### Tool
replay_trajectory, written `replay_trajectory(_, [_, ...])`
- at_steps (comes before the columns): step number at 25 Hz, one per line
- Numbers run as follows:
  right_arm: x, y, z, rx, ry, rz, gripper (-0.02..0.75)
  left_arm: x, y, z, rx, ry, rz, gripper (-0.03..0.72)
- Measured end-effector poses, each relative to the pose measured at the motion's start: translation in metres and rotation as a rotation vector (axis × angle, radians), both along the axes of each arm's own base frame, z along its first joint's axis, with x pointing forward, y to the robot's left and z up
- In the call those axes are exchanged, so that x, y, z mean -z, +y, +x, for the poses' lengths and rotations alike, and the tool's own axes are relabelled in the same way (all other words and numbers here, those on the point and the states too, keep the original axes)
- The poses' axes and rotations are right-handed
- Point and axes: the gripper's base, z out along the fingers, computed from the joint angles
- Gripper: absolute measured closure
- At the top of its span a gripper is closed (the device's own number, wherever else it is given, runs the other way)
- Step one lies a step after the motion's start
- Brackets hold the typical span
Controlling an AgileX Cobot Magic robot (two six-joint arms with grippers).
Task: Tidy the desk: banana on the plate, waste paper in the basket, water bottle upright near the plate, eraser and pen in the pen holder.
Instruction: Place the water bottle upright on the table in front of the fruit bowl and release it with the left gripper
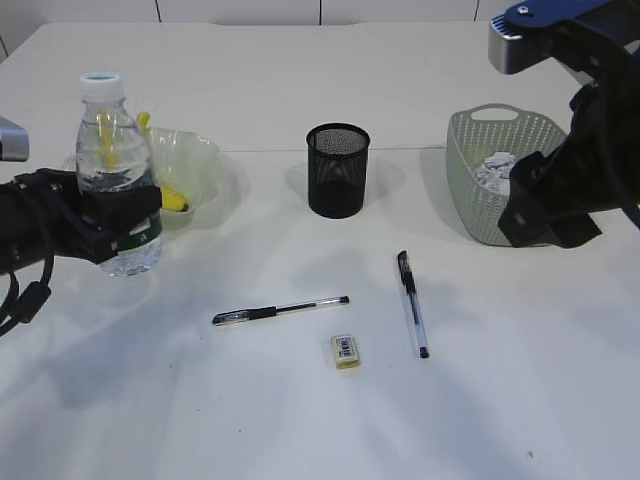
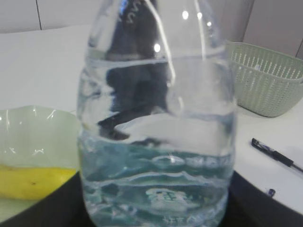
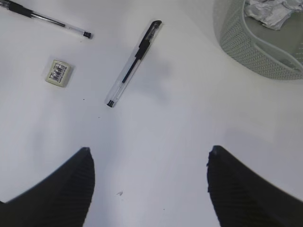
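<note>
One clear ribbed plastic water bottle (image 1: 115,170) with a white cap was held upright in the air at the left, pinched around its lower body by the left end effector (image 1: 120,225). Just behind it sat one pale green wavy-rimmed plate (image 1: 195,160) holding one yellow banana (image 1: 172,196), mostly hidden by the bottle. On the white desk (image 1: 300,420) lay two clear-barrelled pens: one (image 1: 280,310) lying crosswise, another (image 1: 411,303) lengthwise, with one small yellowish eraser (image 1: 345,350) between them. One black mesh pen holder (image 1: 337,169) stood behind. At the right, one perforated green basket (image 1: 485,150) held one crumpled paper (image 1: 495,168), partly hidden by the arm. The right end effector (image 3: 149,184) hung with fingers spread, holding nothing.
</note>
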Motion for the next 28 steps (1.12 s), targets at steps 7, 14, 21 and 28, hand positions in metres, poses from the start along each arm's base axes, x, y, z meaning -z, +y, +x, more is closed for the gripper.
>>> replay_trajectory(7, [0.0, -0.002, 0.001, -0.001, -0.012, -0.021, 0.185, 0.027, 0.001, 0.01, -0.007, 0.05, 0.037, 0.288])
replay_trajectory(14, [-0.001, -0.002, 0.001, -0.002, -0.018, -0.032, 0.186, 0.047, 0.001, 0.023, -0.012, 0.088, 0.04, 0.288])
replay_trajectory(21, [-0.001, -0.004, 0.003, -0.004, -0.032, -0.057, 0.188, 0.066, 0.001, 0.031, -0.009, 0.121, 0.054, 0.288])
replay_trajectory(28, [-0.001, -0.005, 0.003, -0.005, -0.037, -0.065, 0.188, 0.072, 0.001, 0.036, -0.016, 0.1, 0.051, 0.288])
